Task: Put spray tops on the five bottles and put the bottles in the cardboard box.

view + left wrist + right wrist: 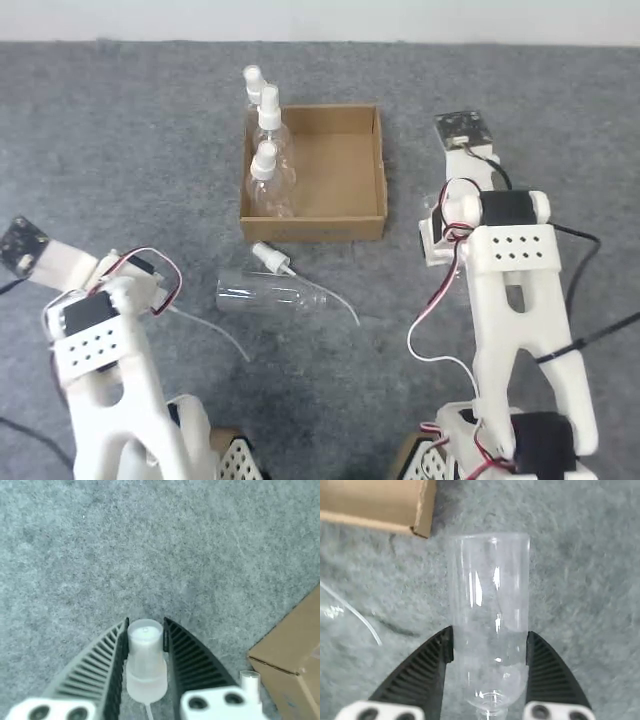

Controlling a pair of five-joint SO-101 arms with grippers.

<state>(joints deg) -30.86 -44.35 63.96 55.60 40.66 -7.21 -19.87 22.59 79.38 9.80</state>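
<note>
The cardboard box sits at the middle back of the table. Three clear bottles with white spray tops stand along its left wall. In front of the box a bare bottle lies on its side, with a loose spray top and its thin tube beside it. My left gripper is shut on a white spray top, low at the near left, its tube trailing over the cloth. My right gripper is shut on a topless clear bottle, right of the box.
Grey cloth covers the whole table. A corner of the box shows in the left wrist view and in the right wrist view. Bare cloth lies left of the box and between the two arms.
</note>
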